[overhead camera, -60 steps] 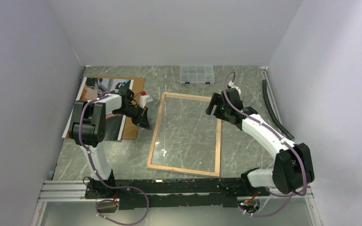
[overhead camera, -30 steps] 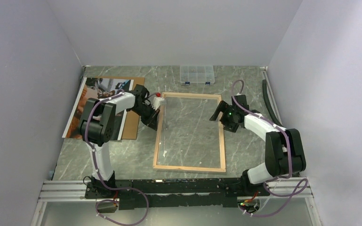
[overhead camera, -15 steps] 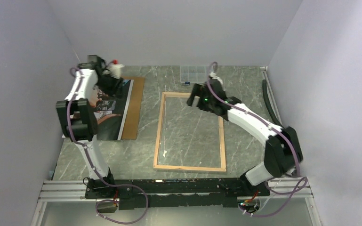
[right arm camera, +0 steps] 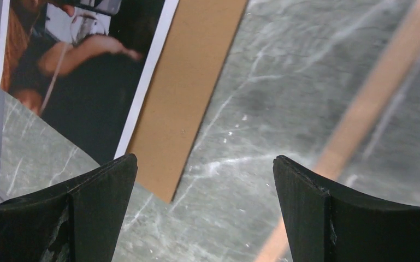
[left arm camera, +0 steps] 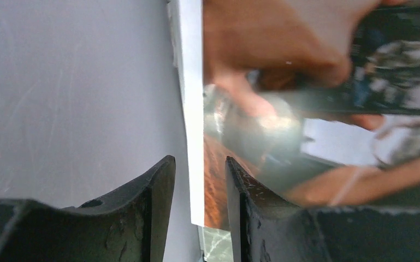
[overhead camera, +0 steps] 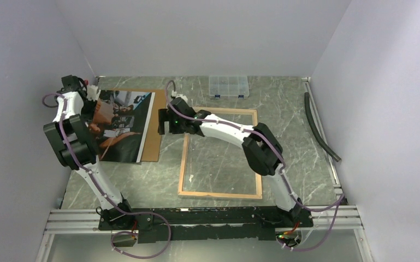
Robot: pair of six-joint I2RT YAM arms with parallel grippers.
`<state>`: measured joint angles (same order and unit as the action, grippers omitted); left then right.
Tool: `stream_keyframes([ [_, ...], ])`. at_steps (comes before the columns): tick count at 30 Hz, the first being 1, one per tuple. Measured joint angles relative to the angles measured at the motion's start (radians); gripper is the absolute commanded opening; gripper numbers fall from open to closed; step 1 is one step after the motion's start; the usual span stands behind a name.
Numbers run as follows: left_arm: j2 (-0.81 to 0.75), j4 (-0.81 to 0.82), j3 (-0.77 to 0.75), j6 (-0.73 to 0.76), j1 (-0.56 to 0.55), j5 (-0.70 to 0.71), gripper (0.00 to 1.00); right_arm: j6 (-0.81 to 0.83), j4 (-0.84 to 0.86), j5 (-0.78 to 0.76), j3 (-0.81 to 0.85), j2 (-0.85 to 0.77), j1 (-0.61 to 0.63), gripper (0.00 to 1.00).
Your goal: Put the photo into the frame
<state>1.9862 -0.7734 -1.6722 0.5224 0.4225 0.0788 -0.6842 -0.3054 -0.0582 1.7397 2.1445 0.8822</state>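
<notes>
**Both arms have swung left**

Since half a second ago your right arm has crossed from the frame's (overhead camera: 183, 164) far rail to its left side; the photo (overhead camera: 125, 117) lies on the board (overhead camera: 154, 136), left of the frame, long axis running away from you; your left gripper (left arm camera: 199, 164) hovers above its white margin, fingers narrowly apart; the right gripper (overhead camera: 164, 121) hovers wide open; left is nearer.
</notes>
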Motion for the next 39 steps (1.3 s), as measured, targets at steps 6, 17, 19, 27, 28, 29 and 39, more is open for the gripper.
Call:
stream_keyframes([
  [6, 0.094, 0.164, 0.061, 0.012, 0.019, 0.146, 0.43, 0.004, 0.002, 0.026, 0.100, 0.127, 0.029, 1.00],
  [17, 0.129, 0.301, 0.148, 0.038, 0.011, 0.179, 0.44, 0.008, 0.003, 0.023, 0.113, 0.193, 0.023, 1.00],
  [19, 0.106, 0.313, 0.183, 0.040, 0.005, 0.163, 0.44, 0.008, 0.008, 0.024, 0.114, 0.193, 0.020, 1.00],
  [27, -0.011, 0.257, 0.320, 0.045, -0.049, 0.030, 0.44, 0.006, 0.024, 0.041, 0.112, 0.194, 0.005, 0.99],
  [28, -0.021, 0.222, 0.322, 0.043, -0.055, -0.004, 0.45, 0.003, 0.024, 0.041, 0.111, 0.194, 0.003, 0.99],
  [29, -0.028, 0.192, 0.322, 0.042, -0.059, -0.034, 0.45, 0.003, 0.025, 0.042, 0.111, 0.194, 0.002, 0.99],
  [39, -0.028, 0.109, 0.117, 0.064, -0.060, -0.001, 0.43, -0.004, 0.067, 0.041, 0.090, 0.194, -0.002, 0.98],
])
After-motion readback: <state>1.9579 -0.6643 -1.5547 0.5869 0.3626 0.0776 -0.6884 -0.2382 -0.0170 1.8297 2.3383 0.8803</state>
